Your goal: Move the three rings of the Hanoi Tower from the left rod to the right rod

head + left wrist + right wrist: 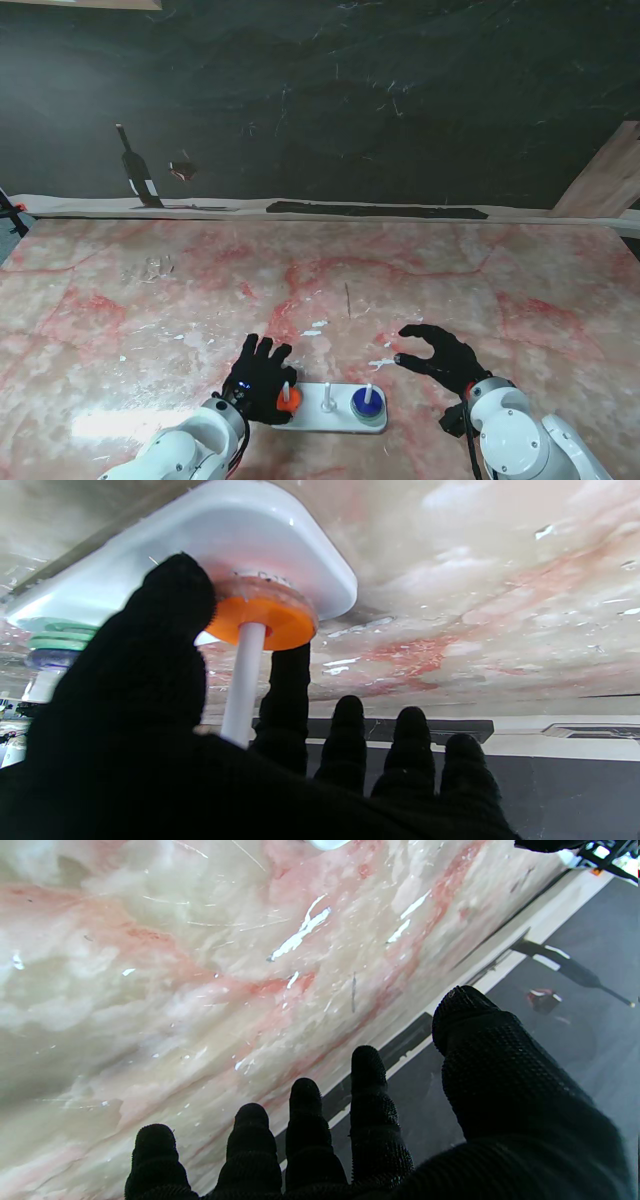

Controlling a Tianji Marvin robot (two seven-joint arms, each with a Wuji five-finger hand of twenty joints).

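Black-gloved, the left hand (pixel 258 378) sits at the left rod (pixel 286 391) of the white base (pixel 330 418), its thumb (pixel 170 610) and forefinger (pixel 290 680) pressed to opposite edges of the orange ring (pixel 289 400), which is low on that rod. Next along, the middle rod (pixel 327 394) is bare, and the right rod (pixel 367 392) carries the blue ring (pixel 367 403) with a green ring (pixel 60 639) under it. Farthest right, the right hand (pixel 440 358) hovers over the marbled pink counter (pixel 150 310) near the base, fingers spread and holding nothing.
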